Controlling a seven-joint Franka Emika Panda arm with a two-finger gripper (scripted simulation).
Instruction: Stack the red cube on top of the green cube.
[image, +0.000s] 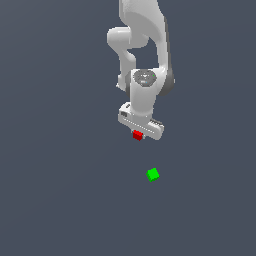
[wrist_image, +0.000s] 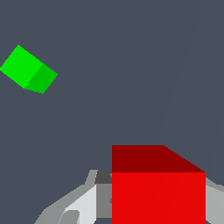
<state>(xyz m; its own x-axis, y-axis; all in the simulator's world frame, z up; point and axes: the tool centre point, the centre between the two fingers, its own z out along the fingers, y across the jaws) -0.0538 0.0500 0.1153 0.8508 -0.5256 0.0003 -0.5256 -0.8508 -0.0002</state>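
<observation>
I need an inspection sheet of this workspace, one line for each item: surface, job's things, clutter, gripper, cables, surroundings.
Surface: plain dark grey floor, no marks.
Job's things: red cube between the fingers, not yet stacked; green cube alone on the floor, apart from the red one, nearer the camera in the exterior view.
Clutter: nothing seen.
Gripper: gripper closed on the red cube.
Cables: nothing seen.
Surroundings: only the white arm; nothing else seen.
</observation>
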